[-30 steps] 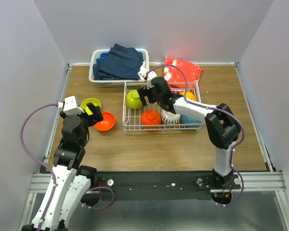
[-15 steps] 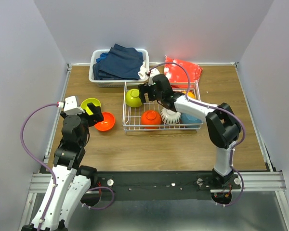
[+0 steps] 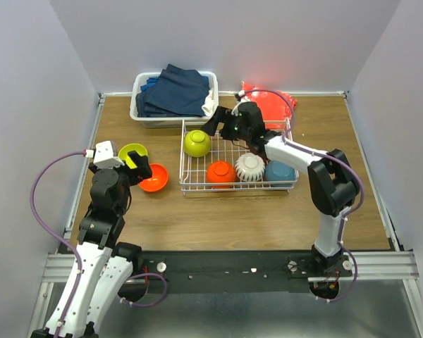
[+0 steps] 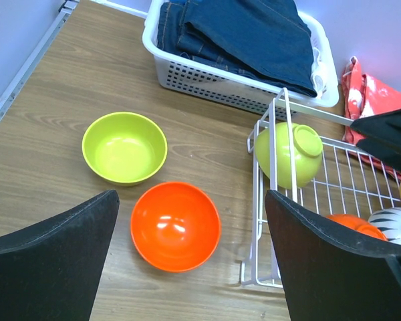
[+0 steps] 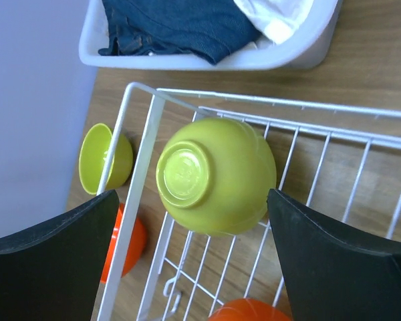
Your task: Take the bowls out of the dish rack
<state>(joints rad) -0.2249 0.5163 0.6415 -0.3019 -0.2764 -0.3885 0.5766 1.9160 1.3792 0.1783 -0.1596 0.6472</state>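
Arms of the two-arm rig, seen from overhead, reach over a wooden worktop [image 3: 218,211]. The left arm stands folded near its base, and the left pincer [image 3: 139,170] is spread wide and empty just beside an upright lime bowl [image 3: 132,153] and a red-orange bowl [image 3: 154,179], both out on the worktop. The right arm bends at a raised elbow and stretches back and left across the dish rack [image 3: 183,163]. The right pincer [image 3: 215,123] gapes fully over the rack's far rail, gripping nothing, just beyond an overturned lime bowl [image 3: 197,144] in the far-left corner. A second red-orange bowl [image 3: 220,172], a striped bowl [image 3: 249,167] and a teal bowl [image 3: 279,173] line the rack's near side. A white tub of dark blue clothes [image 3: 173,95] sits behind it. From the left wrist, the two black fingers frame the red-orange bowl below, with the upright lime bowl beyond it and the rack's corner to the right. From the right wrist, the wide-set fingers flank the overturned lime bowl, its base facing the camera, with clear space on the left only.
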